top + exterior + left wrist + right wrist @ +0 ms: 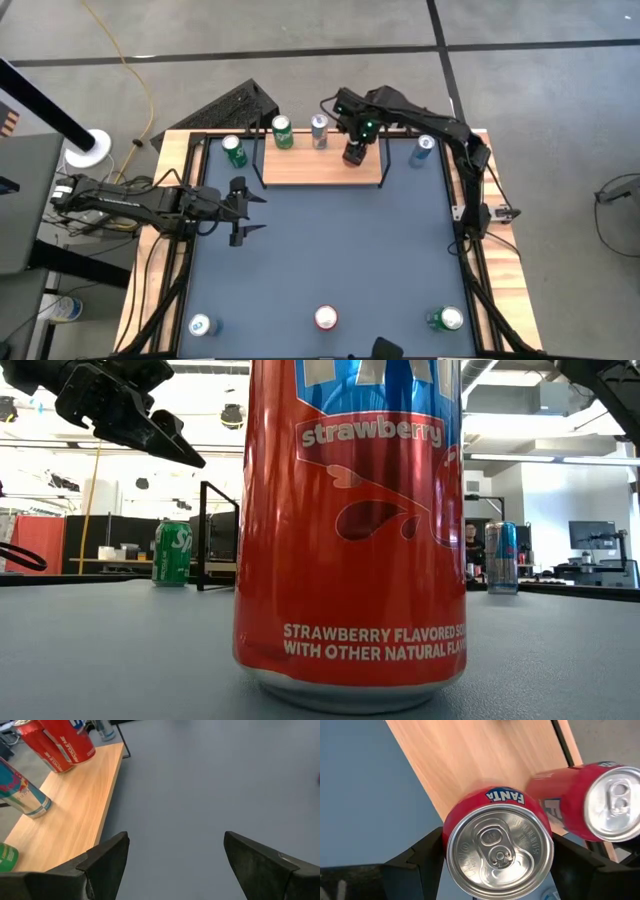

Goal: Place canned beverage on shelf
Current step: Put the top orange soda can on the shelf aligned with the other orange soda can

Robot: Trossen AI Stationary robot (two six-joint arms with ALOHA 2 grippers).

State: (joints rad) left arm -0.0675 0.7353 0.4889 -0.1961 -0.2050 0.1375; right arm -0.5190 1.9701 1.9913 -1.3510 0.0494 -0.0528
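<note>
Although the high view shows the right gripper (355, 155) over the shelf (322, 168) with a red can (354, 154) in it, and the left gripper (238, 210) wide open and empty over the table (330, 250) nearby, the right wrist view tells more: the red can (498, 843) sits between spread fingers (422, 857), apparently clasped by its sides above the board, beside a second red can (590, 802). The thin, smooth metal wall probably dents and slips easily, so a moderate mid-body hold suits it.
</note>
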